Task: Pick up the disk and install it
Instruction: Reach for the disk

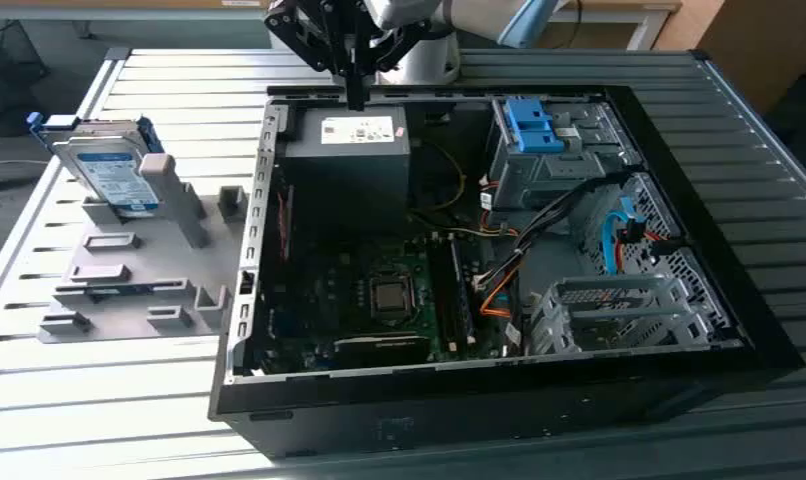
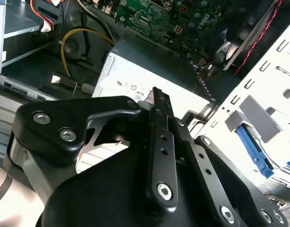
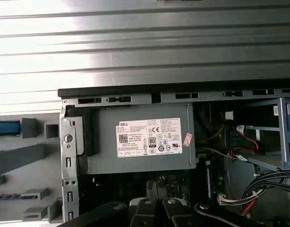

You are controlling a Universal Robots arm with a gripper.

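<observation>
The disk (image 1: pixel 110 165) is a silver drive with a white-and-blue label and blue rails. It stands on edge in a grey fixture (image 1: pixel 136 275) at the exterior view's left, outside the computer case. Its blue edge (image 3: pixel 5 127) shows in the first wrist view. My gripper (image 1: pixel 356 100) hangs over the case's back rim, just above the dark grey power supply (image 1: pixel 350 150), well to the right of the disk. The black fingers (image 2: pixel 157 101) are pressed together with nothing between them, so the gripper is shut and empty.
The open black case (image 1: pixel 723 250) holds a motherboard (image 1: pixel 376 300), loose cables (image 1: pixel 510 250), a bright blue latch piece (image 1: pixel 530 125) on the upper drive cage and a perforated metal cage (image 1: pixel 617 310) at the front right. Slatted metal table (image 1: pixel 110 420) surrounds it.
</observation>
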